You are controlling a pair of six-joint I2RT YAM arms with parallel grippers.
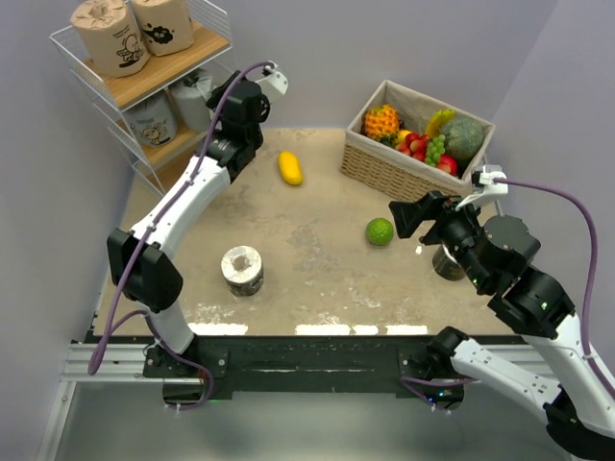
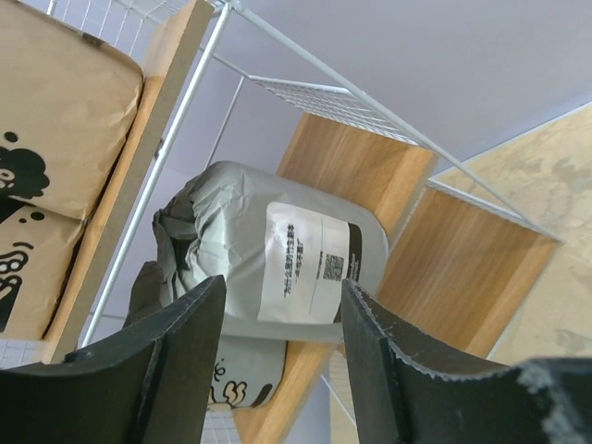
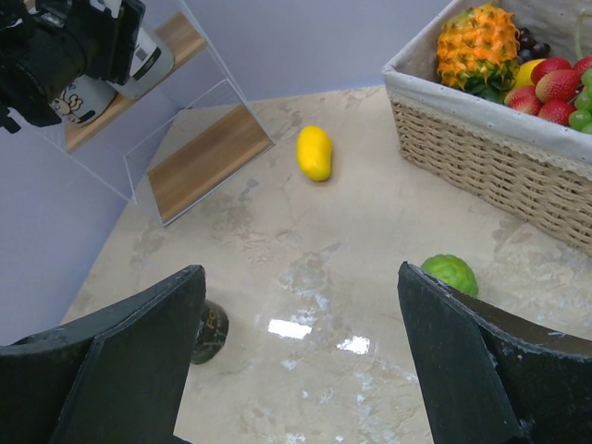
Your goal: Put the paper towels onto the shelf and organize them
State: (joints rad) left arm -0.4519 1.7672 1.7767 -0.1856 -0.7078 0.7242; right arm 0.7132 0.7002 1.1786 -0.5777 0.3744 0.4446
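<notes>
The white wire shelf (image 1: 88,60) stands at the far left. Two tan printed paper towels (image 1: 108,34) sit on its top board, and pale grey ones (image 1: 154,120) on the middle board. My left gripper (image 1: 252,88) is open and empty beside the shelf. In the left wrist view its jaws (image 2: 282,361) frame a pale grey roll (image 2: 268,254) lying on the middle board (image 2: 356,171). A cream roll (image 1: 242,270) stands on the table. A dark grey roll (image 1: 446,262) stands by my open, empty right gripper (image 1: 411,217), next to its left finger (image 3: 208,331).
A yellow mango (image 1: 289,167) and a green lime (image 1: 380,231) lie mid-table. A wicker fruit basket (image 1: 384,168) stands at the back right. The shelf's bottom board (image 3: 205,157) shows in the right wrist view. Walls close in behind and on the left.
</notes>
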